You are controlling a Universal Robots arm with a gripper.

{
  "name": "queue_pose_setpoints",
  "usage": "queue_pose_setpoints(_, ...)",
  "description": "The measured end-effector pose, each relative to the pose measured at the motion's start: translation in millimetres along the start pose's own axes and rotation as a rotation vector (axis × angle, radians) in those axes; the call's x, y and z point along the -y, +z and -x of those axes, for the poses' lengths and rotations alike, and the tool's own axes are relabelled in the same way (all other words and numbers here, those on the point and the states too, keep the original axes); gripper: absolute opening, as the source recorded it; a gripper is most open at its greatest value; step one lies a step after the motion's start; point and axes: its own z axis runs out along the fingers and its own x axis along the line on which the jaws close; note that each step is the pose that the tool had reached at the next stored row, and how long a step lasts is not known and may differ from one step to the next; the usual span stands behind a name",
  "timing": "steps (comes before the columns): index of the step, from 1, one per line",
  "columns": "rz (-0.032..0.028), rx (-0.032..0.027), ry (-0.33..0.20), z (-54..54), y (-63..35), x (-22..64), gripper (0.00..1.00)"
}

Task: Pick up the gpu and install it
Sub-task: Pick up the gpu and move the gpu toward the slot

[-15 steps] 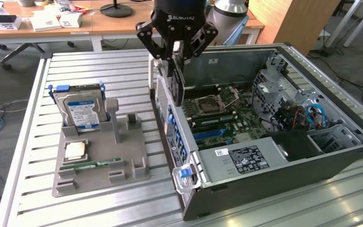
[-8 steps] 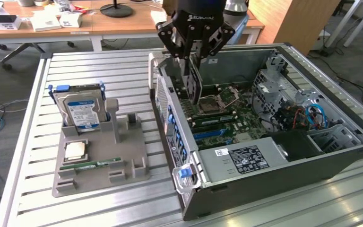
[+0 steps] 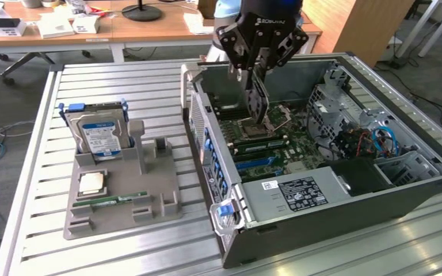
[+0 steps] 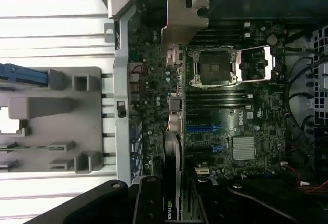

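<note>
Dark green circuit board in my grip: the gpu [image 3: 258, 102] hangs upright, clamped between my fingers [image 3: 240, 54], which pinch its upper edge above the open computer case [image 3: 405, 190]. Below the fingers, the card's lower edge stands well above the motherboard [image 3: 282, 150], near the open processor socket [image 4: 212, 67]; it does not touch the board. Beyond the fingers, the card's silver bracket [image 4: 184, 19] reaches toward the case's rear wall. Well apart from the fingers, outside the case on the slatted metal desk [image 3: 113, 80], a blue-labelled hard drive [image 3: 98, 135] stands in a grey holder [image 3: 156, 198].
</note>
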Motion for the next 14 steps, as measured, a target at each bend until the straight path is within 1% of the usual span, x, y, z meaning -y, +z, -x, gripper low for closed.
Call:
queue_pose_setpoints(3,0.0015,-0.0001,0.000,13.3,0.3,-0.7,0.26)
queue_pose_setpoints(10,0.0104,-0.0006,0.000,45.2,1.0,-2.5,0.26)
queue_pose_setpoints(14,0.0142,-0.0008,0.000,63.4,1.5,-3.5,0.26)
